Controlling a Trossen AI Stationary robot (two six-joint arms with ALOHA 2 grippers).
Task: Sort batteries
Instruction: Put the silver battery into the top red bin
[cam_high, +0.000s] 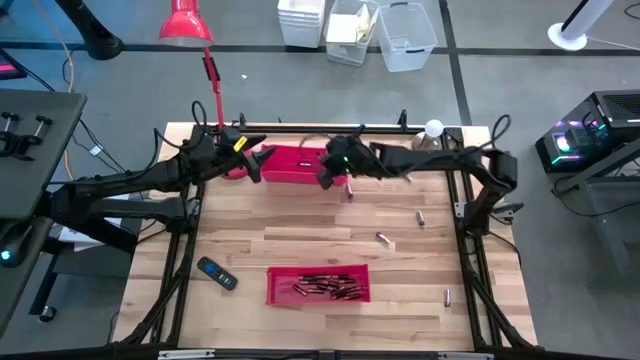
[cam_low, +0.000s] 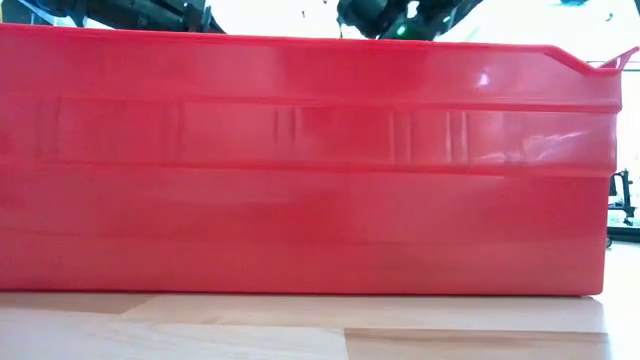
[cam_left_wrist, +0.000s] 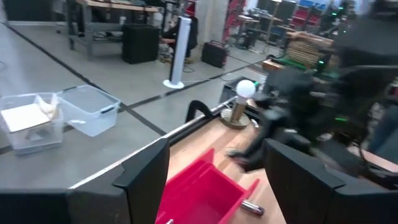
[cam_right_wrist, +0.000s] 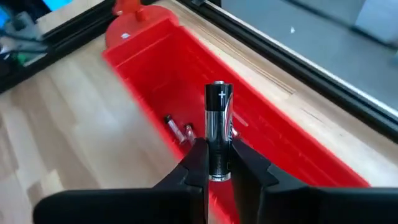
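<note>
My right gripper (cam_right_wrist: 217, 158) is shut on a black-and-silver battery (cam_right_wrist: 218, 121) above the right end of the far red tray (cam_high: 290, 165). That tray (cam_right_wrist: 186, 81) has a couple of batteries (cam_right_wrist: 179, 129) lying on its floor. My left gripper (cam_left_wrist: 217, 186) hangs open over the same tray's left end (cam_high: 255, 160), with nothing between its fingers. A second red tray (cam_high: 275, 285) near the front edge has several batteries (cam_high: 330, 287) on its floor. Its wall (cam_low: 300, 160) fills the low view. My right gripper pinches the battery's unmarked end (cam_right_wrist: 217, 169) between its two fingertips. The fingers slant down from the table's right side and run along the battery. The battery sticks out past the fingertips with its plus end (cam_right_wrist: 218, 92) leading, lifted clear above the far tray.
Loose batteries lie on the wood at the right (cam_high: 421, 216), (cam_high: 382, 238), (cam_high: 447, 296), and one lies beside the far tray's right end (cam_left_wrist: 252, 207). A black handset (cam_high: 216, 272) lies front left. A red lamp (cam_high: 185, 22) and a bulb (cam_high: 433, 128) stand at the far edge.
</note>
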